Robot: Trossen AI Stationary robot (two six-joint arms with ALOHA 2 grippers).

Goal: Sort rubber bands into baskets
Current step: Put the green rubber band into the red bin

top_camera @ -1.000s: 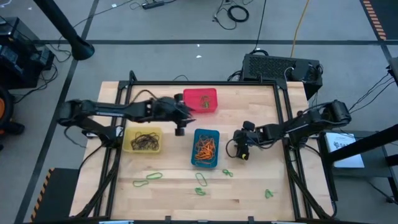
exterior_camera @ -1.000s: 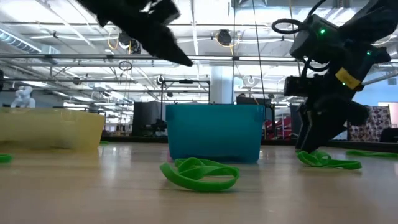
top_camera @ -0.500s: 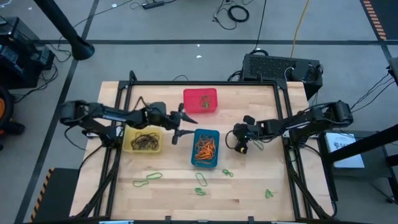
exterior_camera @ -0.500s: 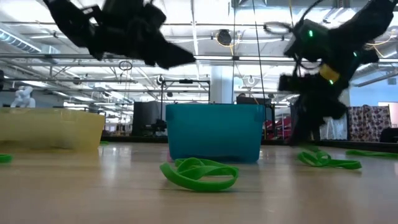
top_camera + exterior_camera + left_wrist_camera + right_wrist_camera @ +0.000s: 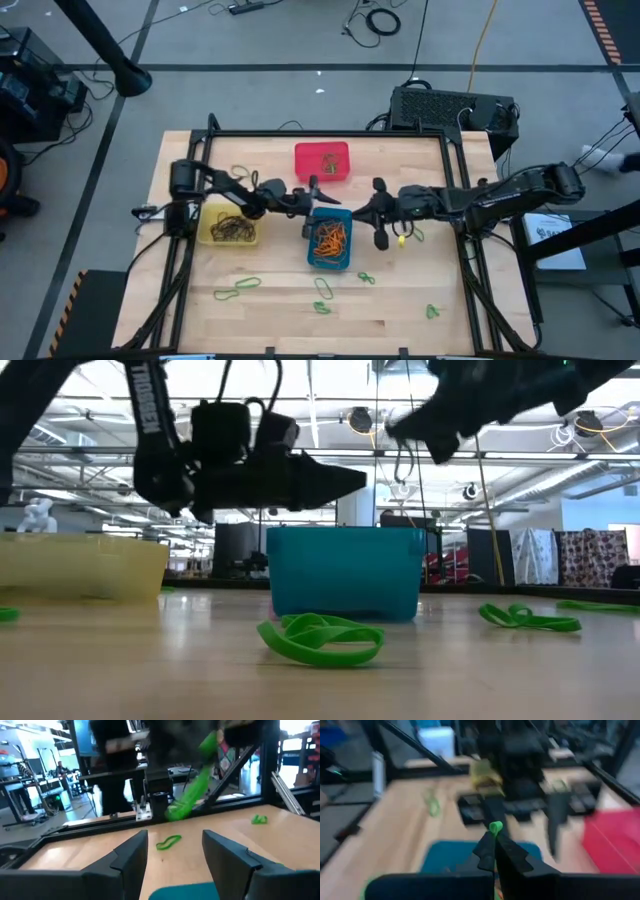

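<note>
Three baskets stand mid-table: red (image 5: 322, 162), blue (image 5: 331, 238) holding orange rubber bands, and yellow (image 5: 229, 225) holding dark ones. Loose green rubber bands lie on the wood, for instance at the near side (image 5: 237, 288) (image 5: 322, 639) and right (image 5: 528, 618). My right gripper (image 5: 495, 840) is shut on a green rubber band (image 5: 192, 800) in the air, just right of the blue basket (image 5: 345, 572). My left gripper (image 5: 172, 852) hangs open and level above the blue basket's far rim, pointing at the right gripper (image 5: 372, 213), with nothing between its fingers. My right gripper pinches the green rubber band between its two fingertips, a small bit of the loop (image 5: 495, 826) sticking out above them. The fingers come from the table's right, slanting slightly down. The rest of the band (image 5: 186, 806) hangs slack below the fingers, clear of the table.
More green bands lie near the front edge (image 5: 322, 290) (image 5: 432, 312) and one at the far left (image 5: 243, 175). A black frame (image 5: 330, 135) borders the tabletop. A black box (image 5: 450, 108) sits beyond the far right corner.
My right gripper has shut on a green band lying right of the blue basket, risen and tipped from steeply down toward level, lifting the band clear. My left gripper has come down toward the blue basket and tipped from pointing down to level, staying open.
</note>
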